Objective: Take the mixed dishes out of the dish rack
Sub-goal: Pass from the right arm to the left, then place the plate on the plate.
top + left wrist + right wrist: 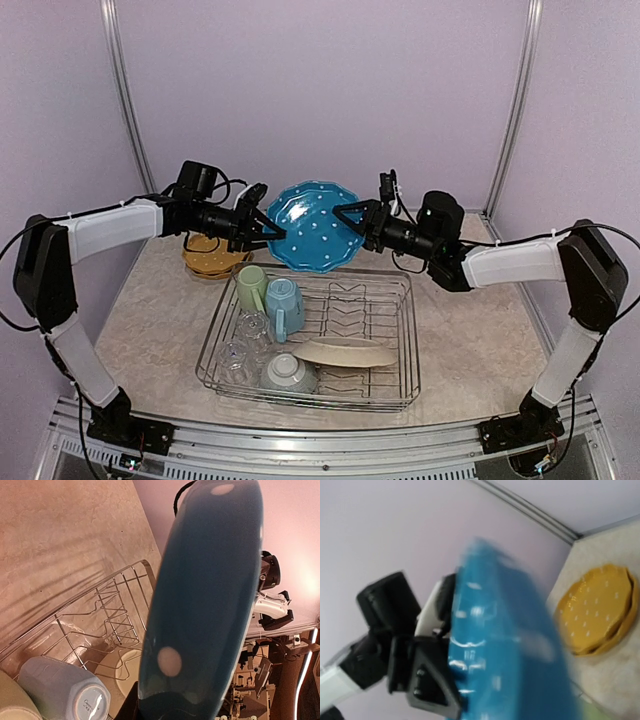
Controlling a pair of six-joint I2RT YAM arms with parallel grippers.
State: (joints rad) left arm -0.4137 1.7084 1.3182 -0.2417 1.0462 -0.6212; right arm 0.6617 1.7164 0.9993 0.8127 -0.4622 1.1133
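The dish rack [410, 340] sits on the table [470, 340]. In its left part — a mug [251, 287] and a second mug [284, 303] at the back, glasses [245, 345] before them, a bowl [288, 374] nearest. A flat plate [347, 352] lies right of the bowl. Behind the rack, a raised plate [315, 225] hangs between the left gripper [262, 225] and the right gripper [350, 222] — a plate stack [212, 262] rests on the table behind-left.

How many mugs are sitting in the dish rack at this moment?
2. The pale green mug is in the far left corner of the dish rack. The light blue mug is right beside it, on its right. No other mug shows; one could be hidden.
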